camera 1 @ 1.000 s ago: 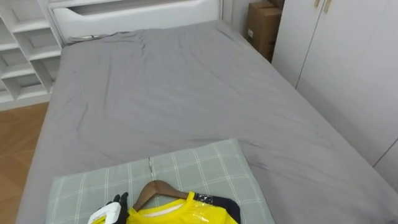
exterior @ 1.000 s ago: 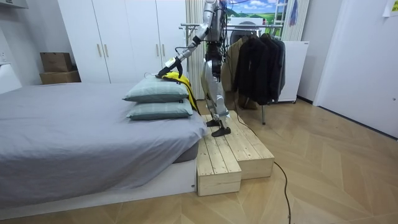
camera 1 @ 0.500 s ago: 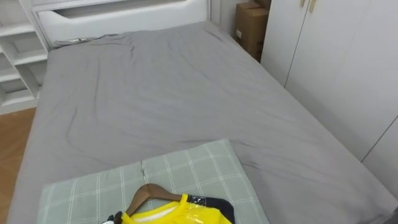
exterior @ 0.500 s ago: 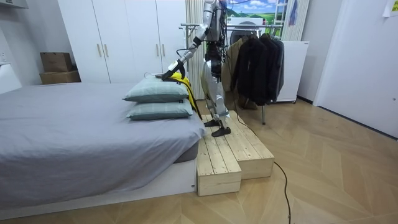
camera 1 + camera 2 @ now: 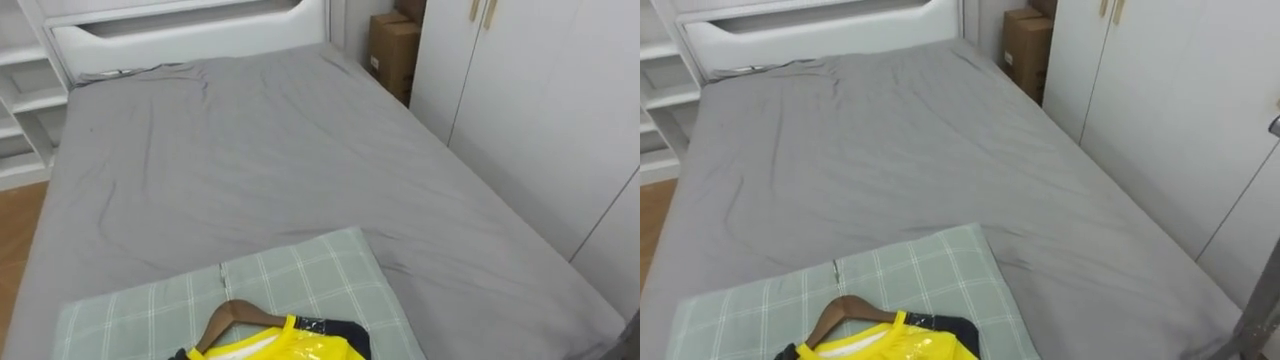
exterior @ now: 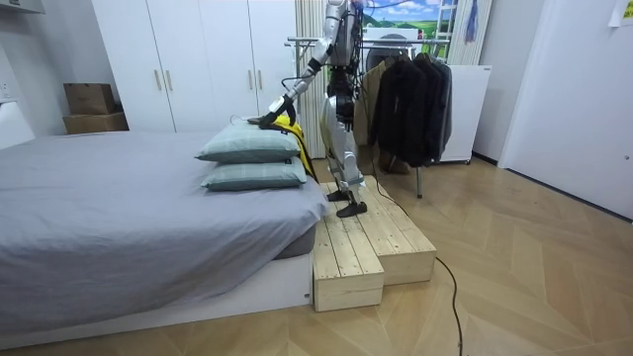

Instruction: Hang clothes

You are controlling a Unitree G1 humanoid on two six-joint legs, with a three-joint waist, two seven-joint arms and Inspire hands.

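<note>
A grey-sheeted bed (image 5: 260,150) takes up most of the eye views, with a white wardrobe (image 5: 540,110) along the right edge. In the room view the robot stands right of centre on a wooden platform (image 6: 366,247), beside the bed, with a rack of dark coats (image 6: 410,99) behind it. A green checked pillow (image 5: 300,275) lies at the bottom centre of the eye views. On it rests the yellow garment (image 5: 290,347), on a wooden hanger (image 5: 232,316). The left hand (image 6: 269,117) reaches to the garment; I cannot tell whether its fingers grip. A cardboard box (image 5: 392,52) stands at the upper right.
</note>
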